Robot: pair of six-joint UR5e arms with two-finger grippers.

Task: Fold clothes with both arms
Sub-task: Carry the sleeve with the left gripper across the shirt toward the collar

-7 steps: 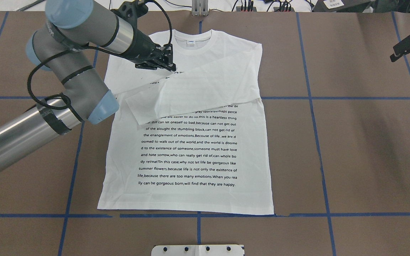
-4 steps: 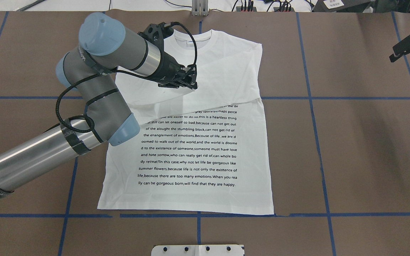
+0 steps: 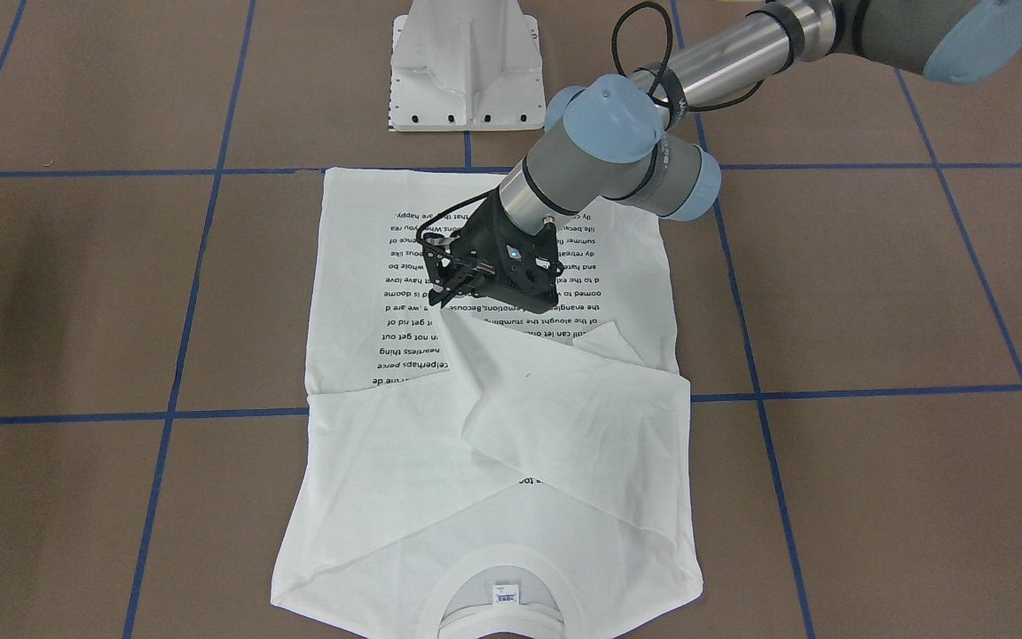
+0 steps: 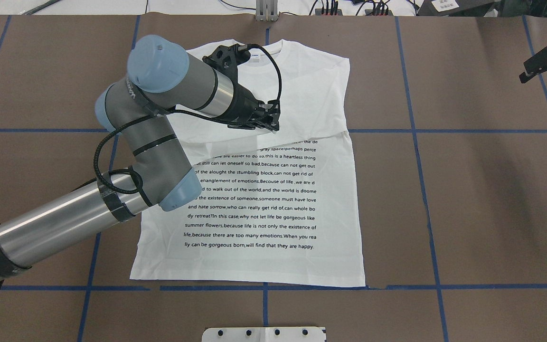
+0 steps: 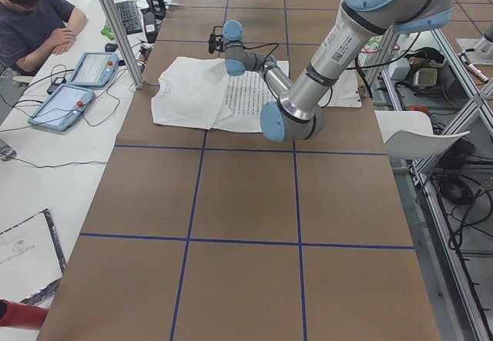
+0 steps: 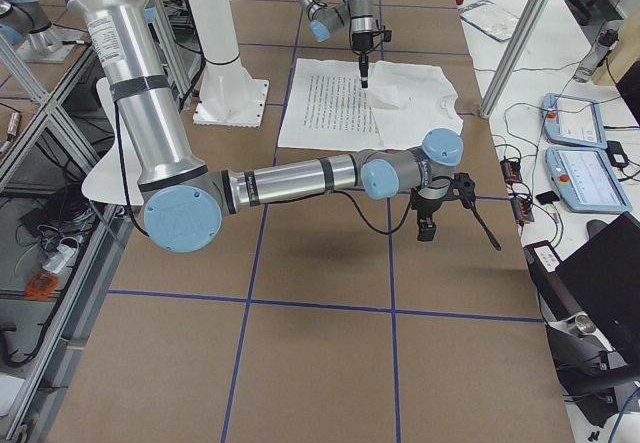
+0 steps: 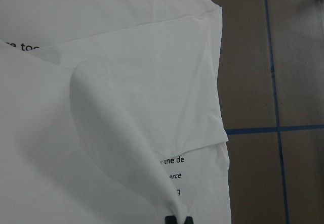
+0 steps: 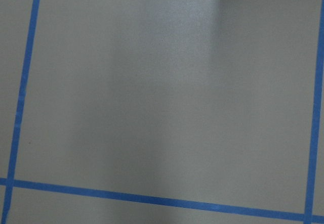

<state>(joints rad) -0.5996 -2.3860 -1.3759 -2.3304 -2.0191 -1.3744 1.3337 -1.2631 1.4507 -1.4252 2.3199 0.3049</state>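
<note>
Dragging the sleeve [image 3: 564, 399] of the T-shirt [image 4: 254, 209] further right across its chest, mid-frame overhead, pinched tight in the left gripper [image 4: 269, 126]; probably nearing sleeve-fold completion. Idling upper right, the right gripper [image 4: 546, 61], wide open and empty.

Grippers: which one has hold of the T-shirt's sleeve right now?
The left gripper: it pinches the sleeve above the printed text. The right gripper hangs over the brown table, apart from the T-shirt.

A robotics lab: tubular robot arms [image 4: 64, 223] work over a counter [image 5: 231, 202] papered brown and gridded with blue tape [image 4: 444, 130], framed by aluminium posts [image 5: 115, 29], with control pendants [image 5: 92, 68] and a seated person [image 5: 31, 18] alongside.
</note>
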